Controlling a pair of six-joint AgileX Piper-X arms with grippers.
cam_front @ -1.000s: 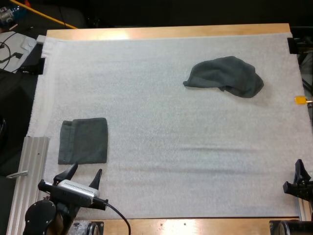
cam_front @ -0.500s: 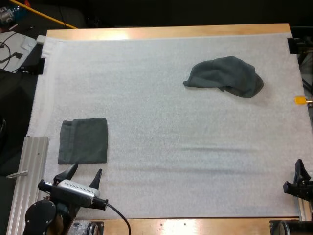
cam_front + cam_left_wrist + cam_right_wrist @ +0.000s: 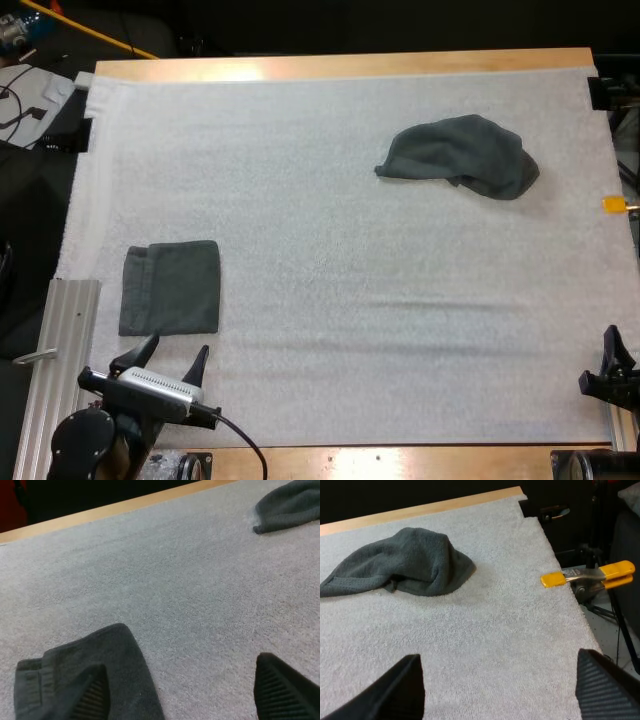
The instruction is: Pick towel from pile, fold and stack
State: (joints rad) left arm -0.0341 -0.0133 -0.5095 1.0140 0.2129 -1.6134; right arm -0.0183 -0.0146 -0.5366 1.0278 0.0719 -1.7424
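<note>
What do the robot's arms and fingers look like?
They are mostly black. The left gripper has two pointed black fingers with ribbed inner faces, fixed to a silver ridged block on a round black joint. The right gripper has the same black, wedge-shaped fingers.

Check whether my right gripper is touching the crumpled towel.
Apart. The right wrist view shows bare mat between the right gripper and the crumpled towel.

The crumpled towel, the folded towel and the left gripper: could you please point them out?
crumpled towel [image 3: 458,155], high view, middle of the heap.
folded towel [image 3: 171,288], high view, centre of its top.
left gripper [image 3: 179,344], high view, midway between its open fingertips.
</note>
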